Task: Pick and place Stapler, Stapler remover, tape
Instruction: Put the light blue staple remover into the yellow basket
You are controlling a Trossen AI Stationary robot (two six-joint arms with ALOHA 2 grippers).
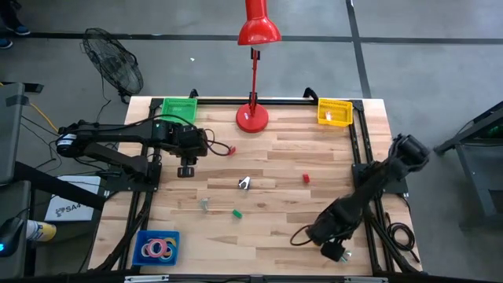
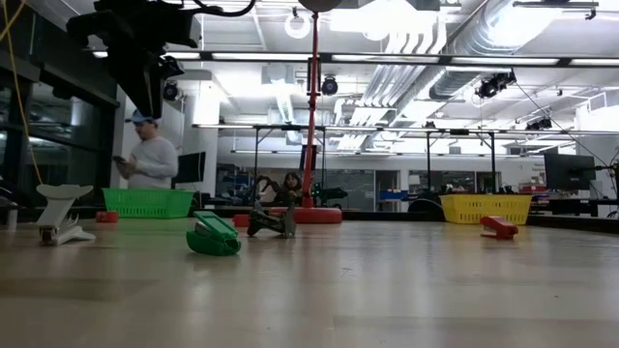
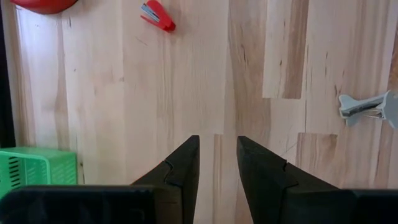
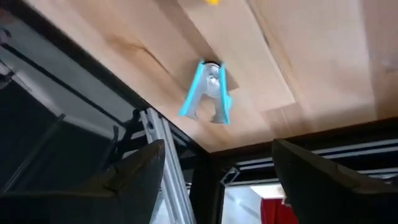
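A small red stapler (image 1: 229, 149) lies on the table just right of my left gripper (image 1: 187, 170); it also shows in the left wrist view (image 3: 157, 15). My left gripper (image 3: 217, 155) hangs above bare wood, open and empty. A silver staple remover (image 1: 244, 183) lies mid-table and shows in the left wrist view (image 3: 365, 106). A green stapler and a second small red piece (image 1: 306, 178) lie nearby. The tape rolls (image 1: 157, 248) sit in a blue tray (image 1: 142, 238) at the near left corner. My right gripper (image 1: 339, 253) is open and empty at the near right edge; its wrist view (image 4: 217, 162) shows a blue staple remover (image 4: 208, 93) on the table.
A green basket (image 1: 179, 108) stands at the far left and a yellow basket (image 1: 334, 112) at the far right. A red lamp base (image 1: 252, 118) stands between them, its pole rising. A pale clip-like piece (image 1: 204, 204) lies near the green stapler. A person (image 2: 150, 155) stands beyond the table.
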